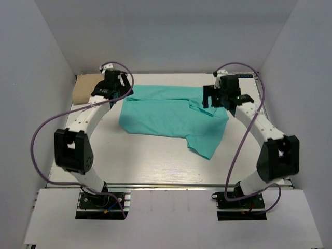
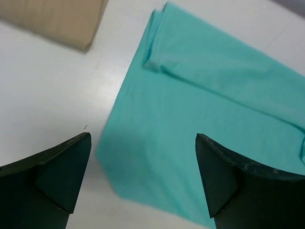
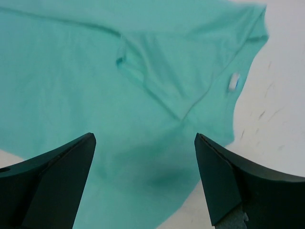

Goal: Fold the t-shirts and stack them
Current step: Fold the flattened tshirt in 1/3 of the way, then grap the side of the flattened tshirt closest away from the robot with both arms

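A teal-green t-shirt point(image 1: 168, 114) lies spread across the middle of the table, partly folded, one sleeve sticking out toward the front right. A folded tan-beige t-shirt point(image 1: 85, 88) rests at the back left corner. My left gripper point(image 1: 123, 89) hovers open over the teal shirt's back left edge point(image 2: 162, 119), with nothing between its fingers. The tan shirt point(image 2: 62, 19) shows at the top left of the left wrist view. My right gripper point(image 1: 212, 97) hangs open above the shirt's back right part, near the collar and its label point(image 3: 232, 82), holding nothing.
White walls close in the table on the left, back and right. Purple cables loop off both arms. The white tabletop point(image 1: 150, 161) lies between the shirt and the arm bases.
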